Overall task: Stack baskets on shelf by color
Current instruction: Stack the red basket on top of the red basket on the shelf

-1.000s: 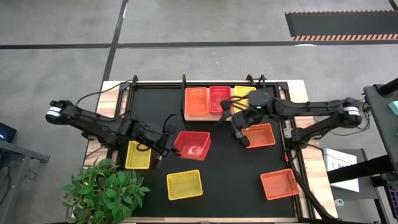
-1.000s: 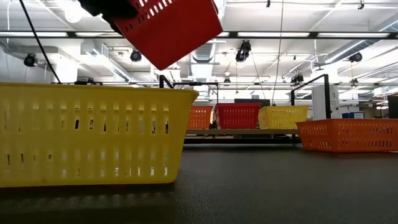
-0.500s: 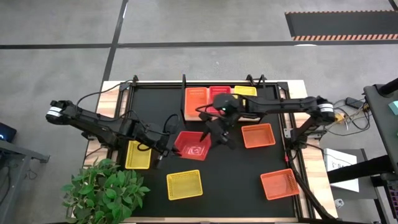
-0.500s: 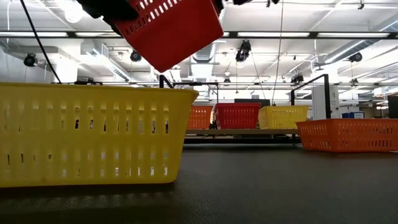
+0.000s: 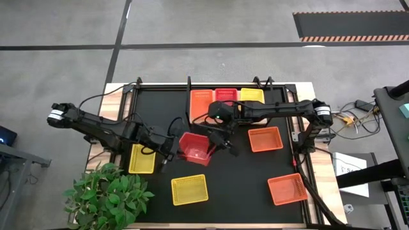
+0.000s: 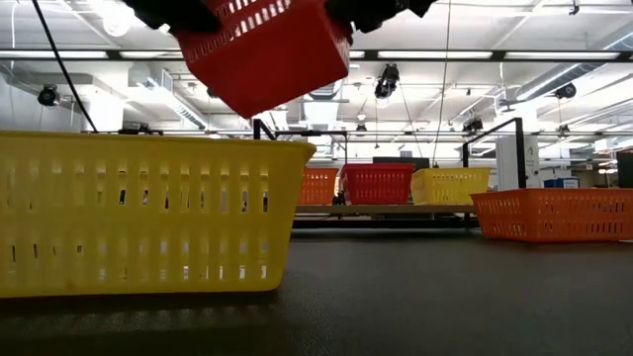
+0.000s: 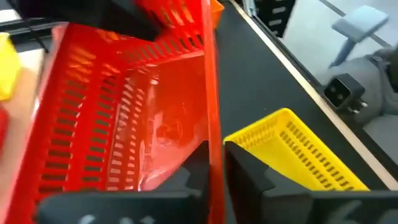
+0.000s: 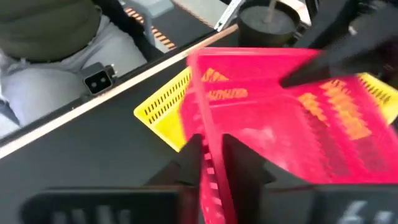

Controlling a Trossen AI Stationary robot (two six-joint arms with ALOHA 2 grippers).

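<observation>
Eight baskets show from above: three yellow, three orange, one red held in the air, plus a red one on the shelf, making eight in all. Farthest left, a yellow basket [image 5: 141, 158] lies flat on the black mat [image 5: 255, 185] beside the left arm. Next, a second yellow basket [image 5: 189, 190] sits nearer the front edge. The left gripper [image 5: 171, 148] has its fingers pinched on the near wall of the red basket [image 5: 195, 147], which hangs tilted above the mat; the right gripper [image 5: 220, 142] clamps the opposite wall, its fingers closed over the rim. Behind them the shelf [image 5: 190, 119] carries three baskets side by side: orange [image 5: 202, 104], red [image 5: 225, 94] and yellow [image 5: 252, 94]. Right of the held basket an orange basket [image 5: 265, 138] rests on the mat, and another orange one [image 5: 287, 189] lies at the front right corner.
</observation>
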